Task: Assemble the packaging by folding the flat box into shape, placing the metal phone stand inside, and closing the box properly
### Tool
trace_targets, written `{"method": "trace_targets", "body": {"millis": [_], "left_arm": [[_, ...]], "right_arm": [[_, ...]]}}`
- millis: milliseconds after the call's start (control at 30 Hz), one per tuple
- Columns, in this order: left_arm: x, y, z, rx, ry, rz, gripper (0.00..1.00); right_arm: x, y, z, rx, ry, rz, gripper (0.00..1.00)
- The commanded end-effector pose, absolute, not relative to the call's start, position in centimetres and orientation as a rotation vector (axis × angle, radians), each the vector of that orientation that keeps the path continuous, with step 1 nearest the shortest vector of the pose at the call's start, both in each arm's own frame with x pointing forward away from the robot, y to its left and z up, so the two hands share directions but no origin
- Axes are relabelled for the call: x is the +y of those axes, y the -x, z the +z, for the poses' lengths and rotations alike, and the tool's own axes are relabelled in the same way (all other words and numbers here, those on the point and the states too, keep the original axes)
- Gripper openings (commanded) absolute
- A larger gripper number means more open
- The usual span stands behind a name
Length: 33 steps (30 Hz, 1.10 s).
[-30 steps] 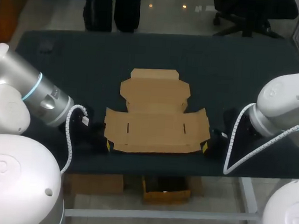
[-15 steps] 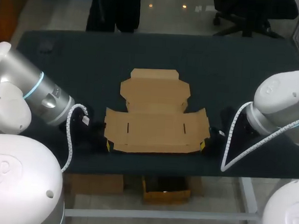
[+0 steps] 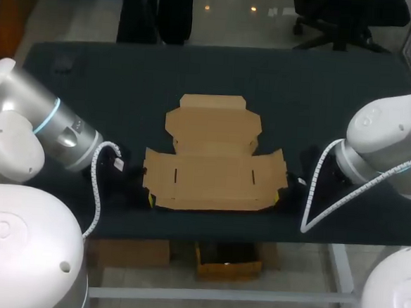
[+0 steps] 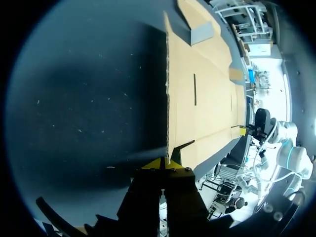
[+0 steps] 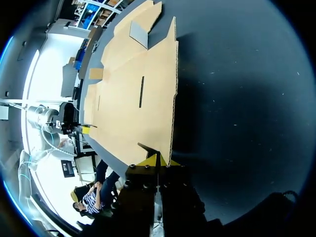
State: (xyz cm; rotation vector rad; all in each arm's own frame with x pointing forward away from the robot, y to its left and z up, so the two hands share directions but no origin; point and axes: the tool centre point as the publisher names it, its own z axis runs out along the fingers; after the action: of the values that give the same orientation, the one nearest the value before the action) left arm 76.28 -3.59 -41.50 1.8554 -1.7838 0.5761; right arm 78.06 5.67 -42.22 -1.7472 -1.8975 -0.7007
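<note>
- The flat box (image 3: 215, 172) lay unfolded at the middle of the table (image 3: 91, 68). Its long axis ran from 9 to 3 o'clock, and the lid panel pointed to 12.
- The left gripper (image 4: 164, 164) and the right gripper (image 5: 158, 160) looked closed and held nothing. They sat at the box's 7 and 5 o'clock corners.
- Folding seemed only to begin; the next move probably called for lifting the side flaps.

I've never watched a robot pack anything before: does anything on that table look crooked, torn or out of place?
Nothing stands out. The flat box lies unfolded and square on the table, and its cardboard looks intact.
</note>
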Motion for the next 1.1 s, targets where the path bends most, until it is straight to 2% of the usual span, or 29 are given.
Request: {"method": "trace_targets", "body": {"millis": [33,1100], "left_arm": [[-3.6,-76.0,-41.6,-1.783,-1.85,0.587,0.0],[-4.8,-75.9,-41.3,-1.82,-1.84,0.59,0.0]], "right_arm": [[5.6,-78.2,-42.2,-1.889,1.737,-0.705,0.0],[6.5,-78.3,-41.8,-1.885,1.723,-0.714,0.0]]}}
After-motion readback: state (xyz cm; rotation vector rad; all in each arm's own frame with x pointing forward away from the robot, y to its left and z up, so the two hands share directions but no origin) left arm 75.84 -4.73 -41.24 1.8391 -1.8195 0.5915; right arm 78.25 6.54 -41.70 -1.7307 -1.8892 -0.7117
